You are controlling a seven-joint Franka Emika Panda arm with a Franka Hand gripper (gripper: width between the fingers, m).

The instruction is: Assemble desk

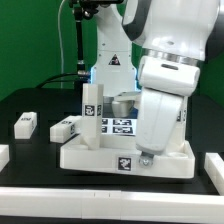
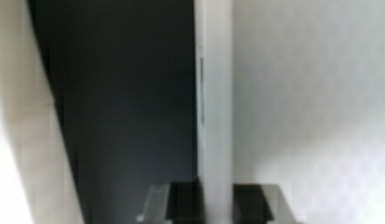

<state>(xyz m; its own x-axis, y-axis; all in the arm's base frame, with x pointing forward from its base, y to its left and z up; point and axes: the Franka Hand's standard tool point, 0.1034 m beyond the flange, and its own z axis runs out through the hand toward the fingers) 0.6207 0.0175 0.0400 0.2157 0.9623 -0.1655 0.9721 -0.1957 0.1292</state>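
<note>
Arm [image 1: 165, 75] bent steeply down over the desk panel [image 1: 100, 156] at the exterior view's right, gripper [image 2: 214, 200] fingers closed on the panel's rim.

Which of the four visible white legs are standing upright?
The two legs on the panel; two other legs lie flat on the table.

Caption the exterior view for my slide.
Robot arm over white rimmed plastic panel, two white square-section legs standing upright.

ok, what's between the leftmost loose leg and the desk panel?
Another loose leg, lying on the black table. Shows in the exterior view only.
</note>
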